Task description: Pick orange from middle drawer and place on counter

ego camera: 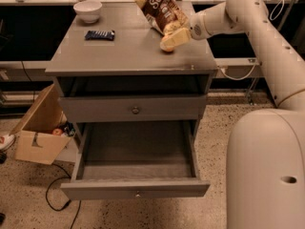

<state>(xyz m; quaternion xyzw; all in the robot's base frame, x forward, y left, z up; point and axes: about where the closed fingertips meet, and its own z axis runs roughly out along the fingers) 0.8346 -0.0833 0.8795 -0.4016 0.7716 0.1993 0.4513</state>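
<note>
The orange (166,48) shows only as a small orange-tinted patch on the counter (119,51), at its right side, mostly hidden under my gripper (172,39). The gripper is low over the counter, right on top of the orange, just in front of the chip bag (159,9). My pale arm reaches in from the right. The middle drawer (136,189) is pulled fully out at the bottom of the cabinet, and its plain grey inside holds nothing.
A white bowl (88,9) and a dark snack bar (100,34) sit at the counter's back left. The knobbed drawer above (136,109) is closed. A cardboard box (38,130) with clutter stands on the floor at the left, with cables beside it.
</note>
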